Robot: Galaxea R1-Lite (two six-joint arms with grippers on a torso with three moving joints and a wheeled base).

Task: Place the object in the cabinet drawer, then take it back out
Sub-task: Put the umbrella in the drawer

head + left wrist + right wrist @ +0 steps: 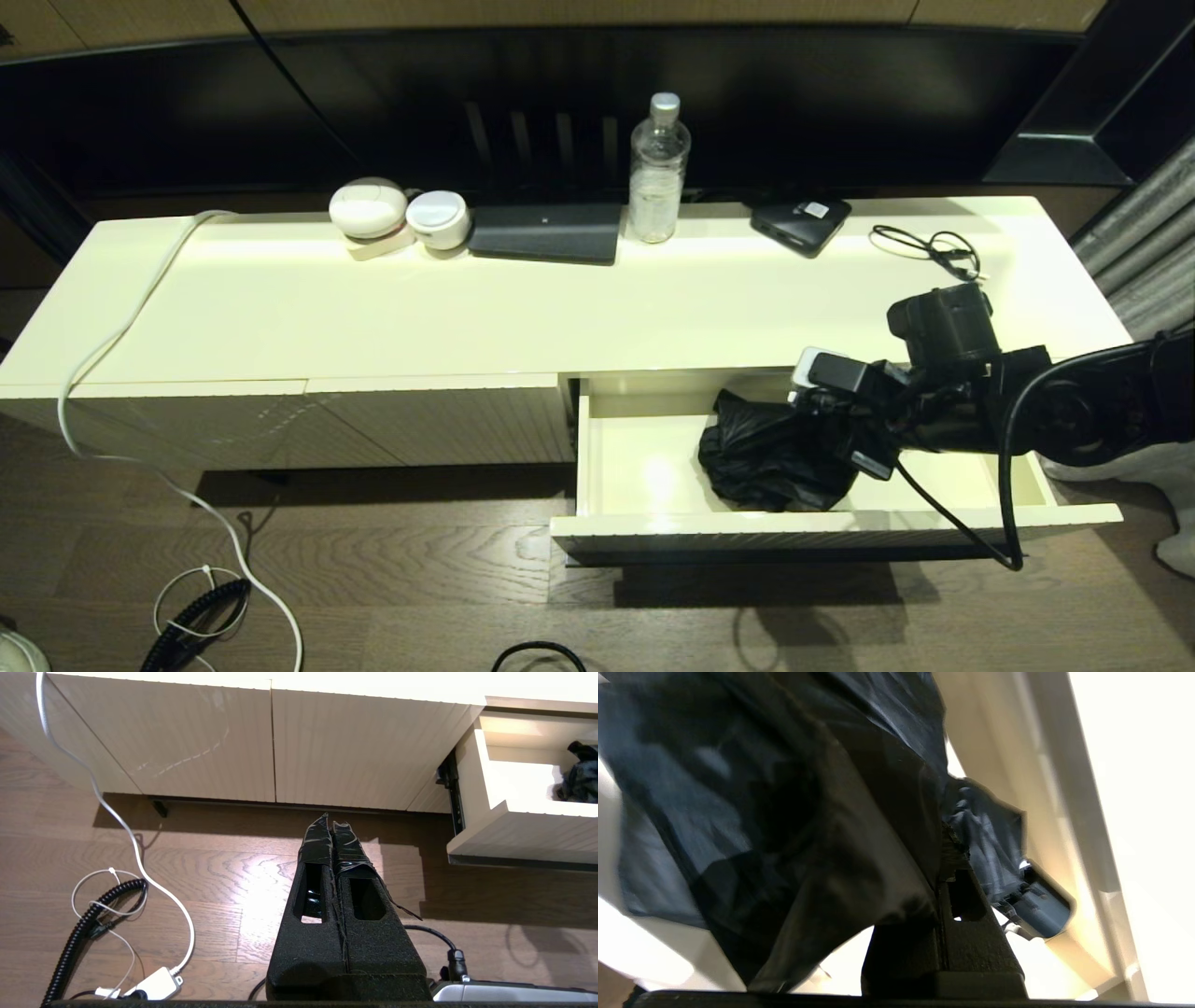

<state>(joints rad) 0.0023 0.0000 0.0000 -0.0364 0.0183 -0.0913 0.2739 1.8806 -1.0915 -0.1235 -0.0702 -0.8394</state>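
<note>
A: Umbrella [767, 459] location?
B: Inside open drawer [644, 485], mid-compartment, fabric bunched loosely. Seen from left wrist camera only as a dark edge [579, 777] above drawer wall [486, 765].

A: Right gripper [826, 425] state?
B: Reaching into drawer from the right side. Fingers [957, 891] closed, clamped on umbrella fabric [784, 826]. Fabric draped over and around fingers; handle end [1041, 905] visible beside fingers, to their right.

A: Umbrella lifted or resting?
B: Cannot tell; underside hidden by fabric folds.

A: Left gripper [332, 826] state?
B: Parked low, pointing at floor [224, 877] before closed ribbed panels [261, 742]. Fingers [317, 844] pressed together, holding nothing.

A: Cabinet top [523, 308] contents?
B: Along rear edge: two white round devices [369, 207], flat dark pad [546, 233], clear bottle [658, 173], black box [801, 222] with white label, thin black cable [929, 247]. White cord [121, 327] trailing off left end down to floor.

A: Drawer position?
B: Pulled out fully, right half of cabinet, front edge [831, 532] well clear of panels.
</note>
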